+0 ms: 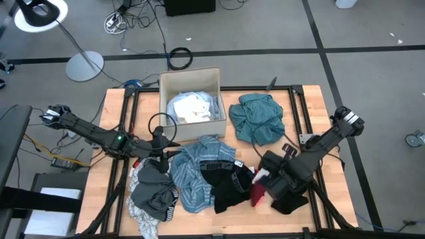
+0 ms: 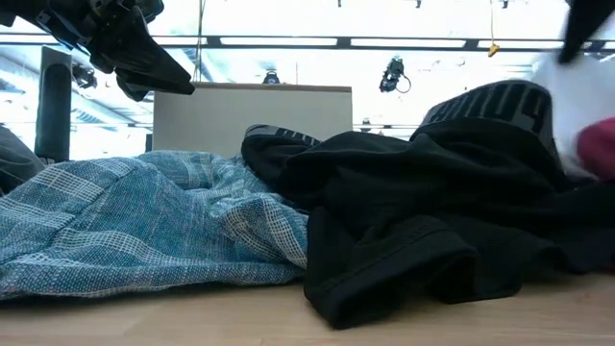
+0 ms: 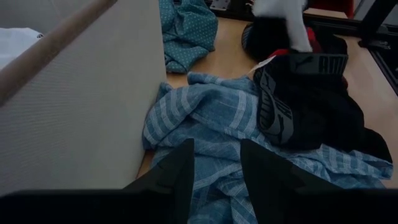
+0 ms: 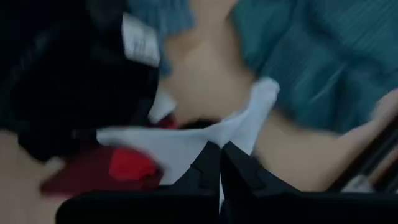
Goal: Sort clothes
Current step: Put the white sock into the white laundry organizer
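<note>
While a soft white cloth piece (image 4: pixel 186 143) hangs pinched in the right gripper (image 4: pixel 219 155), just above a red scrap (image 4: pixel 130 165) and the black waistbanded garment (image 1: pixel 229 186), the left gripper (image 3: pixel 214 165) hovers with fingers parted over the blue-striped shirt (image 1: pixel 196 176) beside the tan cardboard box (image 1: pixel 191 79). Most of the heap looks unsorted; only pale items (image 1: pixel 192 107) sit boxed, a teal piece (image 1: pixel 259 118) apart.

Even, soft light from above in the high view, with only faint shadows on the table (image 1: pixel 305 133). Strong backlight from bright ceiling strips in the low view, so the black garment (image 2: pixel 432 221) nearly without detail, and a blurred white piece (image 2: pixel 567 106) at the edge. Heavy motion blur across the right wrist view; left wrist view sharp but dim.
</note>
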You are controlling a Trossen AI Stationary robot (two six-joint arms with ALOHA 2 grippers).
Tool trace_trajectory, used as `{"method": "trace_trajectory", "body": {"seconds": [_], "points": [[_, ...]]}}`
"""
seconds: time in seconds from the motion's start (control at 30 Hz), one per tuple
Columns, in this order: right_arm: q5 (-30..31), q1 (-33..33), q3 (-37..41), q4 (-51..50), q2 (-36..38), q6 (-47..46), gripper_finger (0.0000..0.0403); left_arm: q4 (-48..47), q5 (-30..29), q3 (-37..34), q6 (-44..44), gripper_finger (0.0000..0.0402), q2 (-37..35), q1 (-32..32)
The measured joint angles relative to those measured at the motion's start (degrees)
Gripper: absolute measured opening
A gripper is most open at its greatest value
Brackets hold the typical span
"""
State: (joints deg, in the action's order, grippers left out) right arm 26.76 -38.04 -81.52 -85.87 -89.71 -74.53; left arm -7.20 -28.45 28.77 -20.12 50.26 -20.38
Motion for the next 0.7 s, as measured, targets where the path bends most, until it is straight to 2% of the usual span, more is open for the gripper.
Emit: {"method": "trace_trajectory", "body": {"seconds": [0.17, 0.4, 0.47, 0.57, 0.63, 0.7], "points": [[7.8, 4.5, -8.8, -4.2, 0.0, 8.2, 0.0002, 0.0, 0.0, 0.0, 0.0, 0.0135, 0.0, 0.0], [12.9, 17.1, -20.4, 2.3, 0.0, 33.6, 0.0001, 0.0, 0.0, 0.0, 0.3, 0.0135, 0.0, 0.0], [14.0, 21.3, -23.1, 8.0, 0.0, 42.9, 0.0001, 0.0, 0.0, 0.0, 0.4, 0.0135, 0.0, 0.0], [13.2, 27.6, -25.5, 22.0, 0.1, 57.5, 0.0001, 0.0, 0.0, 0.0, 0.5, 0.0135, 0.0, 0.0], [9.2, 31.8, -25.9, 34.0, 0.0, 66.6, 0.0001, 0.0, 0.0, 0.0, 0.5, 0.0135, 0.0, 0.0], [2.2, 35.9, -25.9, 44.9, -0.4, 72.6, 0.0, 0.0, 0.0, 0.0, 0.5, 0.0135, 0.0, 0.0]]}}
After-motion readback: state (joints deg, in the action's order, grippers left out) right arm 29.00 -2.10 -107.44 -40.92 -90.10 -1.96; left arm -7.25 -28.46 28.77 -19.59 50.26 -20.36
